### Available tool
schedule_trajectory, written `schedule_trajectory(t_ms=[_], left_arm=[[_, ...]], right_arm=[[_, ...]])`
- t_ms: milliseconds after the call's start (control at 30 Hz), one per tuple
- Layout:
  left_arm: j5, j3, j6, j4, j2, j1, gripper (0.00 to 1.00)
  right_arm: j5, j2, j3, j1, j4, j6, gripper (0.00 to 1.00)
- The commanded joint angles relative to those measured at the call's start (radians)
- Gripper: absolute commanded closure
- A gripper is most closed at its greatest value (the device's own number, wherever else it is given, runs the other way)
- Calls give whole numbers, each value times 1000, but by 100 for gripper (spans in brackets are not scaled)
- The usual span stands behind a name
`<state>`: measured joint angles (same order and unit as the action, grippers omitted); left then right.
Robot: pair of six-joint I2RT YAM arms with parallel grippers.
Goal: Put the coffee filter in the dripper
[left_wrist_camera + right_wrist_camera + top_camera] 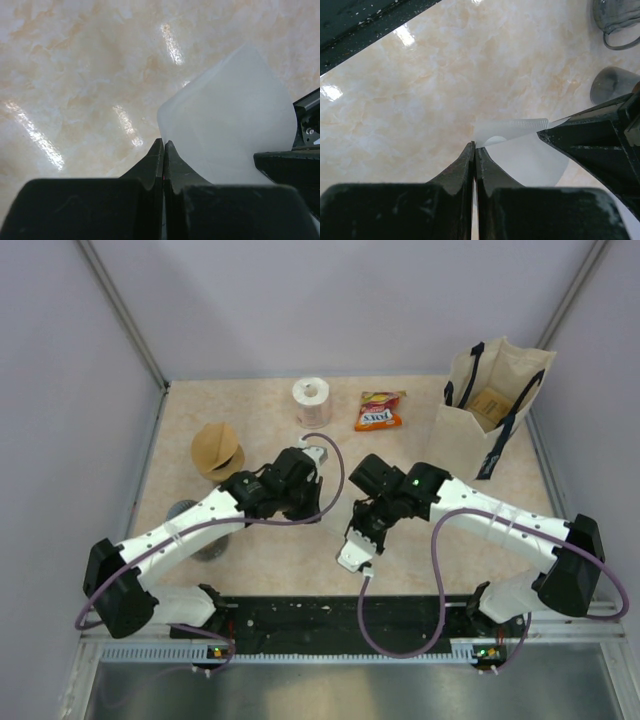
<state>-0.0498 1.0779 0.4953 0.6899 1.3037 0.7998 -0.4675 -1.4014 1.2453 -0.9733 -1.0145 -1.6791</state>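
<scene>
A white paper coffee filter [225, 115] hangs above the table between my two grippers. My left gripper [163, 142] is shut on one edge of it. My right gripper [474, 145] is shut on the other corner, and the filter [535, 160] is pulled slightly open there. In the top view the left gripper [308, 508] and the right gripper [362, 525] point down close together at the table's middle, and the filter is hidden. Two grey glass pieces, the dripper among them, [185, 510] stand at the left under the left arm, also in the right wrist view [612, 85].
A brown round container sits at the back left. A toilet roll [312, 400] and a red snack bag [379, 411] lie at the back. A canvas tote bag [490, 405] stands at the back right.
</scene>
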Motion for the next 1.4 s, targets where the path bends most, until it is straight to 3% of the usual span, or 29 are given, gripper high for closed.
schedule_trajectory(t_ms=[0,33,133,233,300,333,367,500,633,667,733,967,1167,1367], left_arm=[[137,43,-18,20,-60,-7,100],[130,43,-23,14,-66,-4,100],[143,43,-31,-4,-69,-2,100],[270,48,-5,-6,-73,7,100],[341,47,12,-26,-78,7,100],[378,44,20,-44,-84,9,100],[404,40,26,-59,-87,10,100],[484,36,40,-119,-89,10,100],[499,25,28,-180,-93,9,100],[498,19,20,-202,-96,9,100],[501,8,12,-231,-104,9,100],[501,-13,-3,-311,-98,9,100],[567,-19,2,-356,-63,9,100],[545,-18,6,-386,-37,9,100]], right_arm=[[-28,-4,17,-22,-44,19,99],[-29,-4,19,-22,-35,24,91],[12,8,11,-24,106,143,84],[184,36,-16,-21,376,385,61],[315,64,-36,-21,525,513,41],[364,79,-41,-21,586,580,10],[403,100,-49,-15,653,649,1],[617,221,-170,18,954,1008,1],[872,364,-343,94,1180,1610,1],[874,390,-386,122,1195,1776,1],[801,421,-438,188,1179,1954,1],[686,322,-409,206,1108,2199,4],[607,202,-333,206,1099,2262,6],[541,72,-242,206,1073,2256,11]])
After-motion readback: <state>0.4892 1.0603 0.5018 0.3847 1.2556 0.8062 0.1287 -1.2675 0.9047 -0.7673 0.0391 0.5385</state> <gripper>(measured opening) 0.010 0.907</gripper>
